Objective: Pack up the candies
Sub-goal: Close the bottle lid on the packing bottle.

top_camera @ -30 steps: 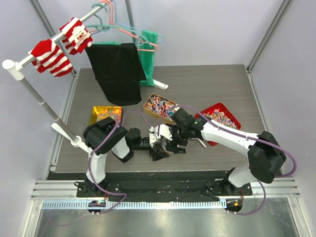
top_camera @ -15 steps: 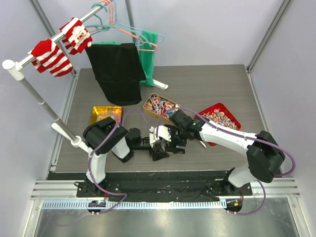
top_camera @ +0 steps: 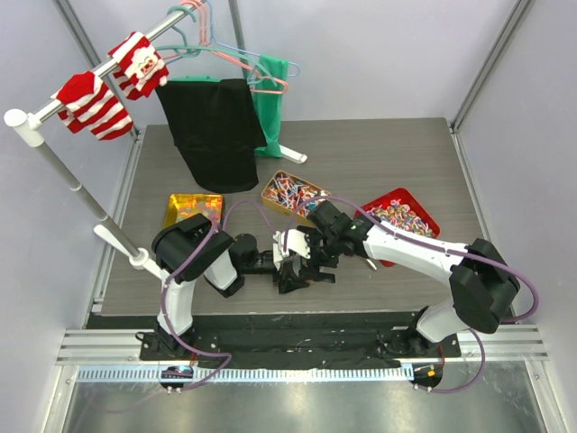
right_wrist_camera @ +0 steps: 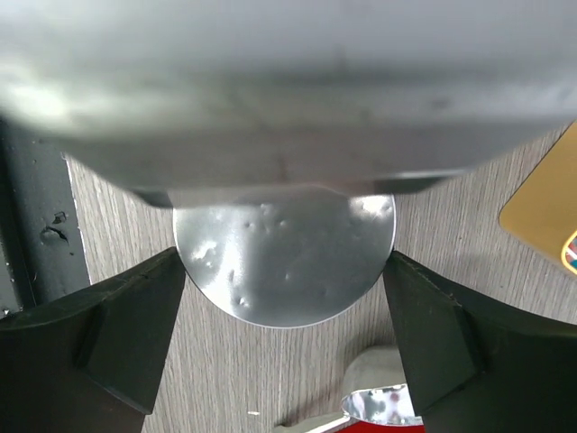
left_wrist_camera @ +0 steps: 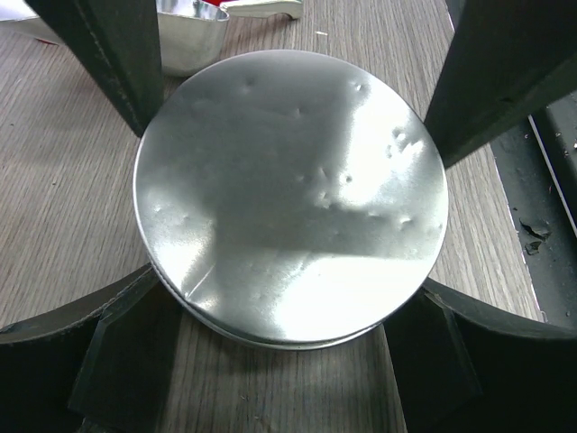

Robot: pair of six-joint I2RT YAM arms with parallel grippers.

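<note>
A round silver tin [left_wrist_camera: 288, 198] with its lid on stands on the wooden table between both grippers. My left gripper [left_wrist_camera: 288, 280] is shut on the tin, one finger against each side of its body. My right gripper [right_wrist_camera: 286, 257] is open, its fingers [left_wrist_camera: 99, 54] standing close beside the lid's rim [right_wrist_camera: 284, 262] on either side. In the top view the two grippers meet at the near middle [top_camera: 297, 254] and hide the tin. The candies lie in a gold tray [top_camera: 290, 194], a red tray [top_camera: 401, 215] and a yellow tray [top_camera: 194, 207].
A small silver scoop [left_wrist_camera: 194, 32] lies on the table just beyond the tin, near the red tray. A clothes rail [top_camera: 54, 153] with striped socks, hangers and a black cloth [top_camera: 216, 131] crosses the back left.
My right arm has shifted slightly left over the tin and its jaws have widened a little. The left arm has stayed still.
</note>
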